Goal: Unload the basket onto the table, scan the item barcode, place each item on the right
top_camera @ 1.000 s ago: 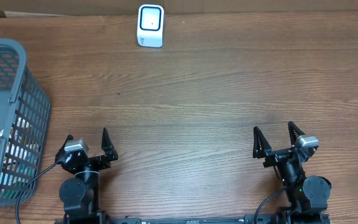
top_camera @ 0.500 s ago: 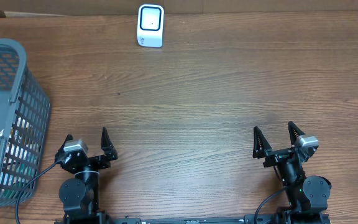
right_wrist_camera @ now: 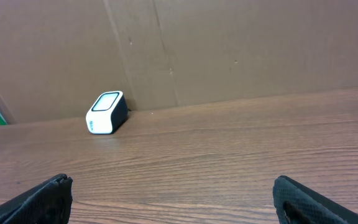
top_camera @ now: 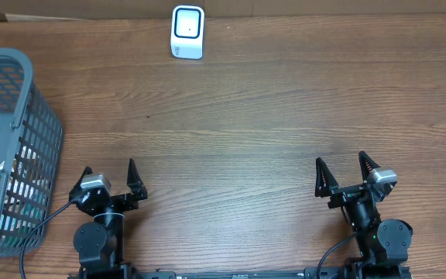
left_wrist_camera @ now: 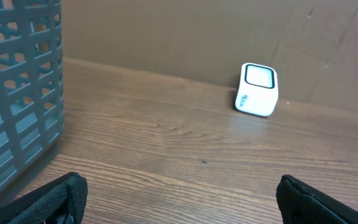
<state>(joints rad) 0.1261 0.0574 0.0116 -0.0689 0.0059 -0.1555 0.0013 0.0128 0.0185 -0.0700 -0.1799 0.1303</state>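
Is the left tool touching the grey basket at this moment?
Apart. The overhead view shows a strip of bare table between the open left tool and the mesh wall of the grey basket.

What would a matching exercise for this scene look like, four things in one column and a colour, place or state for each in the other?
Column one:
1 scanner
2 basket
3 left gripper
4 right gripper

Column two:
A grey, on the left side
B open, near side, far from the basket
C white, at the far side
D open, near side, right beside the basket

Pairs: 1-C, 2-A, 3-D, 4-B
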